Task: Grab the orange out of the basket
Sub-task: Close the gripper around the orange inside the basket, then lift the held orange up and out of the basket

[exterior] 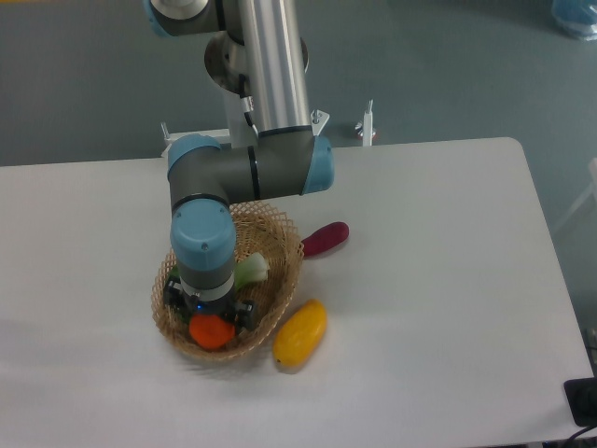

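Note:
The orange (pixel 212 332) is a small round bright orange fruit at the near end of the wicker basket (pixel 280 245). My gripper (pixel 211 317) points straight down into the basket right over the orange. The fingers show on both sides of the wrist, which hides the top of the orange. I cannot tell whether the fingers are shut on it. A pale green and white vegetable (pixel 250 271) lies in the basket just right of the wrist.
A yellow mango-like fruit (pixel 300 333) lies on the white table against the basket's near right side. A dark purple eggplant-like piece (pixel 325 239) lies right of the basket. The arm's upper links (pixel 252 173) hang over the basket's far rim.

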Controlling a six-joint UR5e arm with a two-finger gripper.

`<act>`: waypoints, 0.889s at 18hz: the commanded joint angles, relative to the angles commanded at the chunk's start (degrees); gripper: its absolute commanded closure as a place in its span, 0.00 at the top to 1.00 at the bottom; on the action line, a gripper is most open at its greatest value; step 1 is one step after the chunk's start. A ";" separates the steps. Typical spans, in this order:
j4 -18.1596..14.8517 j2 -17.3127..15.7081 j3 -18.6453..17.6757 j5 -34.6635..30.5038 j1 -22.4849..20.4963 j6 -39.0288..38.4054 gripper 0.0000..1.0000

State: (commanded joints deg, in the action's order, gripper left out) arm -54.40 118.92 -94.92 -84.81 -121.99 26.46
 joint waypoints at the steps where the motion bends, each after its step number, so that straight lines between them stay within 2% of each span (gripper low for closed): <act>1: 0.00 0.09 0.00 0.00 0.00 0.09 1.00; 2: 0.00 0.09 0.00 0.00 0.00 0.09 0.99; 5: -0.09 0.09 0.00 0.00 0.00 0.09 0.79; 7: -0.09 0.00 0.00 0.00 0.00 0.18 0.71; 13: -0.09 -0.79 0.35 0.00 0.00 0.62 0.66; 16: -0.18 -2.54 1.14 0.09 -0.26 0.79 0.66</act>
State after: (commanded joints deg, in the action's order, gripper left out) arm -54.58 116.38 -93.78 -84.73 -122.25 27.25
